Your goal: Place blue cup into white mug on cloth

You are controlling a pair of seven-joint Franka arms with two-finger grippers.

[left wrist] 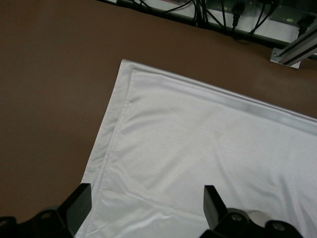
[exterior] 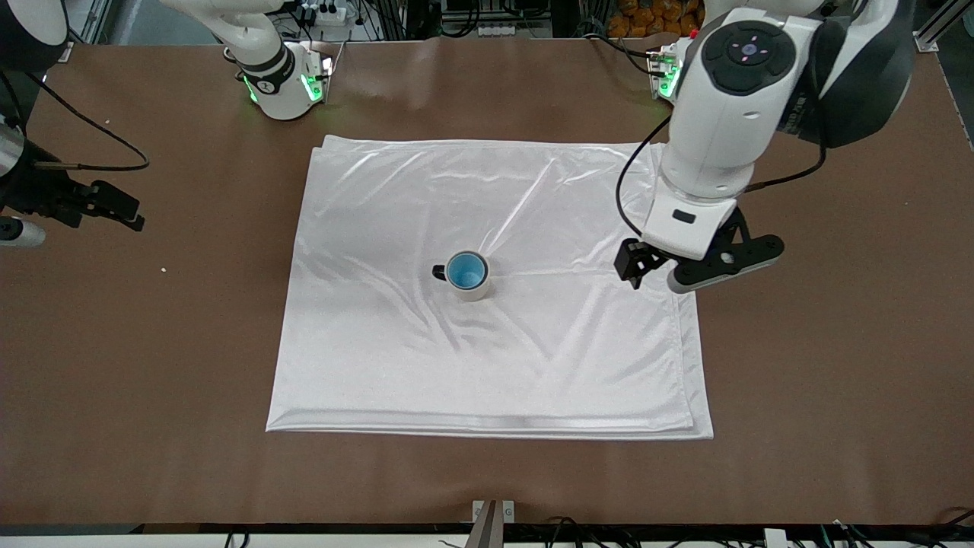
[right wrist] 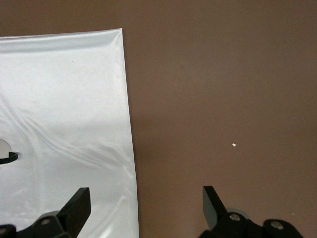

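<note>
The blue cup (exterior: 466,270) sits upright inside the white mug (exterior: 476,291), only its bright blue inside showing. The mug stands near the middle of the cloth (exterior: 533,365), its dark handle toward the right arm's end. My left gripper (exterior: 670,275) is open and empty, over the cloth's edge at the left arm's end; its wrist view shows a cloth corner (left wrist: 198,134) between the fingers. My right gripper (exterior: 114,207) is open and empty over bare table at the right arm's end. Its wrist view shows the cloth's edge (right wrist: 64,99) and a bit of the mug's handle (right wrist: 10,158).
The brown table (exterior: 822,365) surrounds the cloth. A small white crumb (exterior: 163,269) lies near the right gripper and shows in the right wrist view (right wrist: 234,145). The arms' bases (exterior: 285,84) stand along the table edge farthest from the front camera. Cables (left wrist: 223,12) run off the table's edge.
</note>
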